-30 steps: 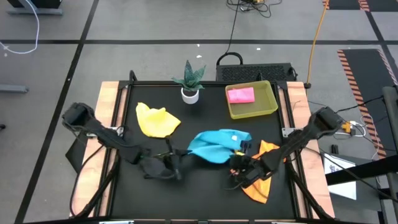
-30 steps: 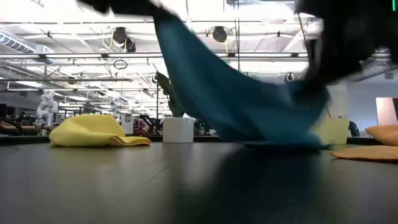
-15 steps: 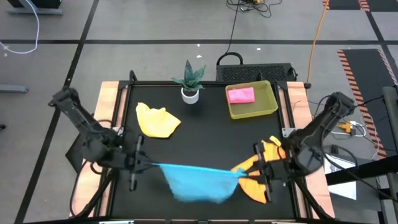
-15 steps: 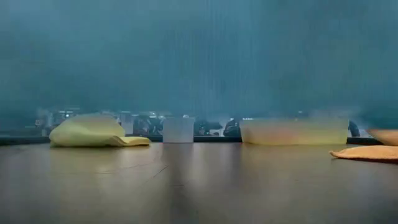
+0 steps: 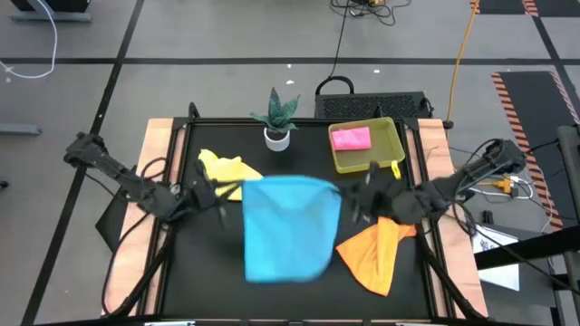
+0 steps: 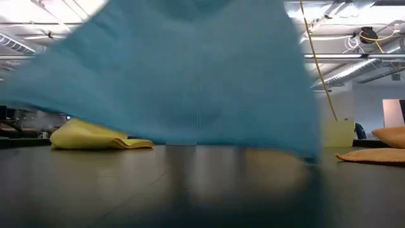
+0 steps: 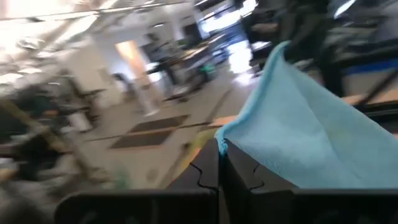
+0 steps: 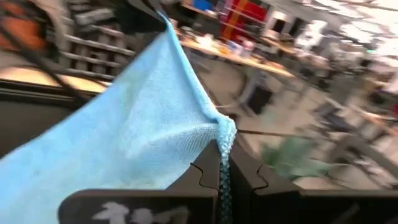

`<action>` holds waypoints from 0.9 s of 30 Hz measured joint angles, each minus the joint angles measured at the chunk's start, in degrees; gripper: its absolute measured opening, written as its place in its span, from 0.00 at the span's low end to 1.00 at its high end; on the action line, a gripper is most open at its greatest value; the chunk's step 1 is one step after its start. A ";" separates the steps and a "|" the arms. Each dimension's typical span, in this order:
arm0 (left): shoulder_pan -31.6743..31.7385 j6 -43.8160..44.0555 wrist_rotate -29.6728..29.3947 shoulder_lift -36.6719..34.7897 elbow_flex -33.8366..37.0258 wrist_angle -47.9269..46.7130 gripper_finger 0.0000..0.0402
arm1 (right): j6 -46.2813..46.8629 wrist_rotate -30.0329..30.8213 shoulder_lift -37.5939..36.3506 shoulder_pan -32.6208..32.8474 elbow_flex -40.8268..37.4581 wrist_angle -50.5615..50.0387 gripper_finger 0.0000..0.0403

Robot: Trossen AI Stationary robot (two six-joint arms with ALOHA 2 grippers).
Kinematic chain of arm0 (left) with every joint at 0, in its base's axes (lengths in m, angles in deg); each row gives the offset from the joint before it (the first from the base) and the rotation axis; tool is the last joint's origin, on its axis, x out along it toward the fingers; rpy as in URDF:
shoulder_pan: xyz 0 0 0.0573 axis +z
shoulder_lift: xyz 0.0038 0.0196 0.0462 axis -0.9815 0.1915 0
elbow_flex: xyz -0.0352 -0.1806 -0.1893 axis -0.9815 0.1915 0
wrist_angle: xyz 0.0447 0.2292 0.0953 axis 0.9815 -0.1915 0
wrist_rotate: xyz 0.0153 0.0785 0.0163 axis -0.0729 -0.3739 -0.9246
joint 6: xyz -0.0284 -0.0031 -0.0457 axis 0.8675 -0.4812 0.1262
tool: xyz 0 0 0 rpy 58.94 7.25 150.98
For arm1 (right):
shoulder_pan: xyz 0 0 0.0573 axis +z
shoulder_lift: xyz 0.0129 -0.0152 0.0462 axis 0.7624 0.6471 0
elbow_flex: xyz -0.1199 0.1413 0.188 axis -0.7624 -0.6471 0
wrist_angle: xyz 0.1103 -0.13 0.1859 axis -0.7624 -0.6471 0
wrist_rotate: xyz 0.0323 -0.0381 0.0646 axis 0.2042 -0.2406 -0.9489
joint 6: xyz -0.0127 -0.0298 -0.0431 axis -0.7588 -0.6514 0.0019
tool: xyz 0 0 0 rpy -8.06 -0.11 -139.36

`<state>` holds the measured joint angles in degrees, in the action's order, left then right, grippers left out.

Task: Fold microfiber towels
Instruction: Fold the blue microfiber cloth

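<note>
You've just swung the light blue microfiber towel (image 5: 288,226) from the desk's (image 5: 208,272) near edge to mid-desk; left tool (image 5: 220,188) and right tool (image 5: 362,197) each clamped on a far corner, spreading it for folding.

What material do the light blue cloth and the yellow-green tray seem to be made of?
The light blue cloth looks like soft microfiber: the right wrist view shows a fine, fuzzy, matte weave with a stitched edge, and it hangs limply. The yellow-green tray seems to be rigid plastic, with smooth, thin, slightly translucent walls, though that is less certain.
</note>
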<state>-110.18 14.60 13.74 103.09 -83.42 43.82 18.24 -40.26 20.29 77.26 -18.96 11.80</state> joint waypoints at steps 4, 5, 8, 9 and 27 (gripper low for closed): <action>5.29 -11.18 3.05 -0.23 -0.01 6.09 0.02 | -6.18 0.12 -0.33 -4.49 0.00 3.11 0.00; 5.56 -13.53 4.57 -0.21 -0.01 6.87 0.02 | -7.19 0.12 -0.42 -4.65 0.00 3.86 0.00; 4.54 -17.75 8.35 -0.14 -0.01 7.23 0.01 | -8.83 0.06 -0.41 -3.13 0.00 4.13 0.00; 3.68 -17.95 9.17 -0.14 -0.01 7.02 0.01 | -9.25 0.05 -0.33 -1.91 0.00 4.10 0.00; -16.51 -4.11 15.40 0.45 0.01 9.54 0.02 | -1.43 -20.50 1.30 15.63 -6.30 24.62 0.00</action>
<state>-126.69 10.49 29.14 103.54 -83.41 53.36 16.81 -60.76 21.59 92.89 -25.26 36.43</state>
